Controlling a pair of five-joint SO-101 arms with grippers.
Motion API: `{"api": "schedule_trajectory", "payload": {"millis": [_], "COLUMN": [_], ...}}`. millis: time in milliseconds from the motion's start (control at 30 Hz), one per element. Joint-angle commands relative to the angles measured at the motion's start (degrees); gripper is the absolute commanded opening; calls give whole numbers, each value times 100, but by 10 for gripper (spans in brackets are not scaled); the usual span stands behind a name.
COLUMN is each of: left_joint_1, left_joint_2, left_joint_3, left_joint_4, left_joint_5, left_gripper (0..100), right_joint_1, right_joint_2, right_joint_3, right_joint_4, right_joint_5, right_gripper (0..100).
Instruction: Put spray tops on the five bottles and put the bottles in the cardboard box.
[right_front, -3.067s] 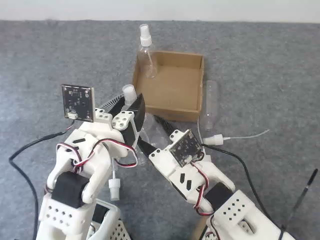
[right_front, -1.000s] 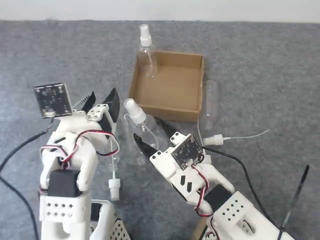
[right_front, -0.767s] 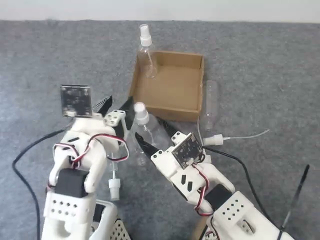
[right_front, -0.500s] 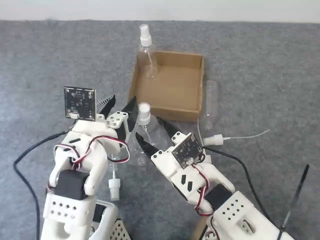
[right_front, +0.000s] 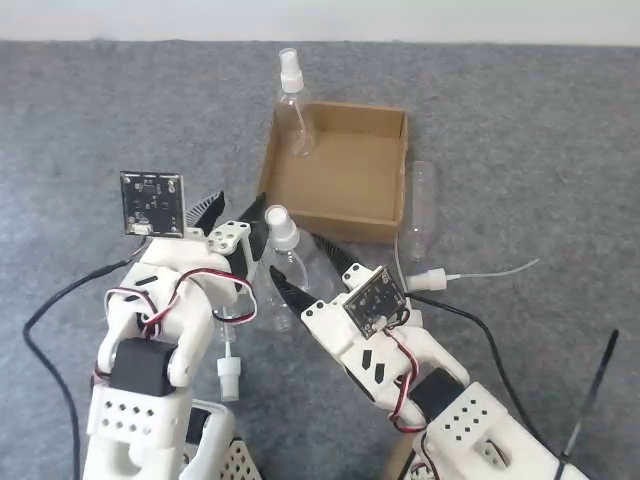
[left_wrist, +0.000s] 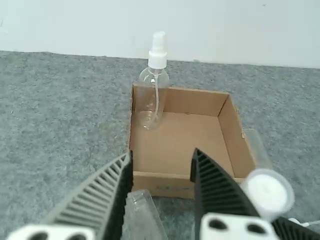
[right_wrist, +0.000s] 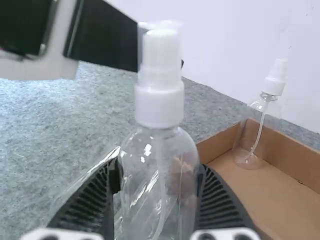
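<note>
So, your right pincer: it is closed on the sides of a clear bottle, one finger on each side.
Held bottle: it stands up straight, just in front of the cardboard box. You cannot tell if its bottom touches the table.
White spray top: it sits on the neck of the held bottle.
Your left pincer: it is partly open and holds nothing. It hangs just beside the white spray top, not around it. Its tips point at the box.
Cardboard box: it is open at the top and sits near the far side of the table.
Bottle in the box: it stands in the far corner on your left pincer's side, and it has a spray top on.
Bare bottle: it lies on the table, right beside the box wall on your right pincer's side. It has no top.
Loose spray top: it lies on the table near the bare bottle, with its thin tube pointing away from the arms.
Second loose top: it lies beside your left arm.
Low bottle: it lies on the table under your left pincer.
</note>
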Motion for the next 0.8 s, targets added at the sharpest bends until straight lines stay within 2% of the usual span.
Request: {"api": "schedule_trajectory", "payload": {"millis": [0, 200, 433, 500, 667, 767], "left_joint_1": [273, 1002, 1125, 1090, 273, 264], "left_joint_2": [-53, -53, -53, -53, -53, -53], "left_joint_3": [189, 382, 391, 365, 224, 374], "left_joint_4": [-44, -9, -44, -44, -149, -440], "left_joint_5": [62, -176, -185, -185, -141, -141], "left_gripper": [177, 159, 134, 133, 134, 134], "right_joint_1": [119, 242, 242, 233, 224, 207], "right_joint_2": [-57, -57, -57, -57, -57, -57], "right_joint_3": [-149, -141, -123, -114, -158, -220], "right_joint_4": [-136, -136, -136, -136, -136, -145], "right_joint_5": [70, 53, 53, 53, 62, 62], "right_gripper": [20, 20, 20, 20, 20, 20]}}
